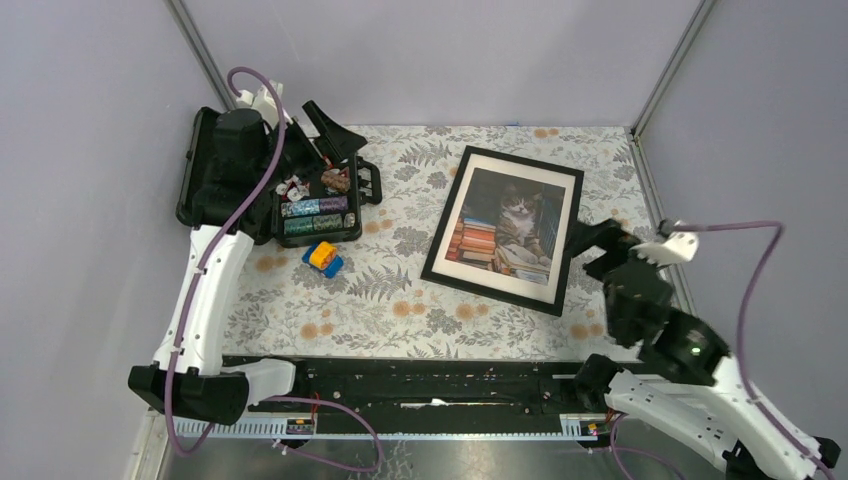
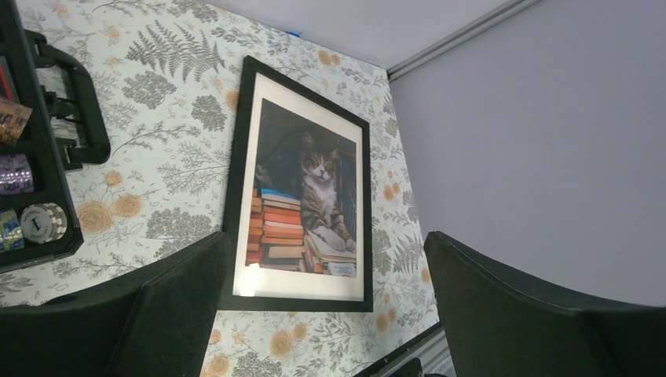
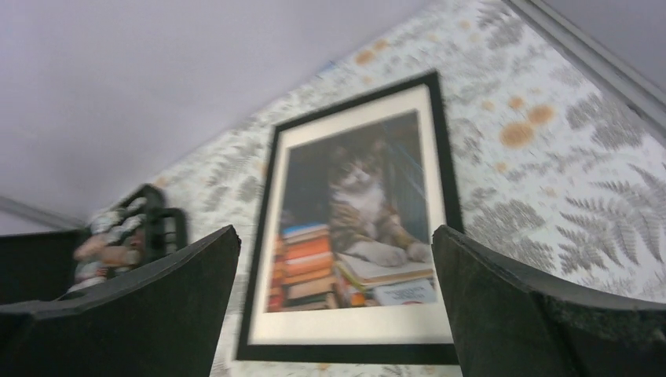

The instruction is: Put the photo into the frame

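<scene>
The frame [image 1: 444, 215], with thin black moulding, lies face up and slightly tilted on the floral table right of centre. The photo [image 1: 505, 232] of a grey tabby cat with stacked books sits inside it behind a cream mat. My left gripper [image 1: 328, 133] is open and empty, raised over the black case at the back left, well away from the frame. My right gripper [image 1: 598, 250] is open and empty, just off the frame's right edge. The frame [image 2: 236, 196] and photo [image 2: 302, 204] show between the left gripper's fingers [image 2: 326, 239], and the frame [image 3: 263, 259] and photo [image 3: 353, 228] between the right gripper's fingers [image 3: 335, 236].
An open black case [image 1: 212, 170] stands at the back left, its tray [image 1: 315, 218] holding small colourful items. A small yellow and blue toy [image 1: 323, 258] lies in front of it. Grey walls close the sides and back. A black rail [image 1: 420, 380] runs along the near edge.
</scene>
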You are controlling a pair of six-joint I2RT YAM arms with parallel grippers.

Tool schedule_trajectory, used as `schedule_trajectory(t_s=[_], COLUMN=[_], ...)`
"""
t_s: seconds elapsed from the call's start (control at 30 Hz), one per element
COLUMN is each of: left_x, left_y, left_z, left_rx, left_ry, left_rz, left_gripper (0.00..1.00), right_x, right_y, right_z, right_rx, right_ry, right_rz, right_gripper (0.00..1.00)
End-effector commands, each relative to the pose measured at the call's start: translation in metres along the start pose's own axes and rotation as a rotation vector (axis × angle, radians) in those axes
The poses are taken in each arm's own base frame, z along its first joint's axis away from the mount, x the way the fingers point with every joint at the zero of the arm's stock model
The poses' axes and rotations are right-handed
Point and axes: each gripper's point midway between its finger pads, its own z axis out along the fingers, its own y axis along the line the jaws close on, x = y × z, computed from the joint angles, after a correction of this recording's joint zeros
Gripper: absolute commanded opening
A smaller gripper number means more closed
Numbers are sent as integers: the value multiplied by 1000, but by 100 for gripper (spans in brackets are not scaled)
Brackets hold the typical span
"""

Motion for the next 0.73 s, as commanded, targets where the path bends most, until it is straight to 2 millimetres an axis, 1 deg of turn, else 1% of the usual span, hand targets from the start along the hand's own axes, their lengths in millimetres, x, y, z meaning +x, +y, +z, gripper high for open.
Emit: schedule_trajectory(t_s=[0.0,0.1,0.17,0.23,0.27,0.3,0.4,0.5,0.6,0.7], left_x=[-28,-45,-59,-74,-81,-88,-102,-110,-113,-114], left_y=[-51,-74,-90,-102,-107,-112,-127,-136,-141,-142], left_z=[-27,-46,-62,-79,-87,-95,-120,-140,-151,-155], left_rx=[135,168,187,188,183,184,200,219,225,228], left_ry=[-57,-106,-165,-242,-278,-315,-410,-485,-525,-532], left_rz=[84,137,173,196,203,209,222,229,233,227], left_gripper=[99,99,99,99,99,99,99,99,99,99], right_x=[-72,-122,-151,-177,-193,-203,-224,-236,-240,-243], right_y=[35,53,63,69,70,71,72,72,65,56], right_z=[-31,-52,-65,-77,-85,-89,-100,-106,-110,-108], right_rx=[-157,-261,-335,-386,-411,-429,-474,-500,-507,-473], right_ry=[42,15,-16,-50,-76,-97,-148,-183,-218,-241], right_rz=[-74,-96,-117,-109,-93,-91,-74,-61,-56,-45], right_gripper=[100,100,100,100,100,100,100,100,100,100])
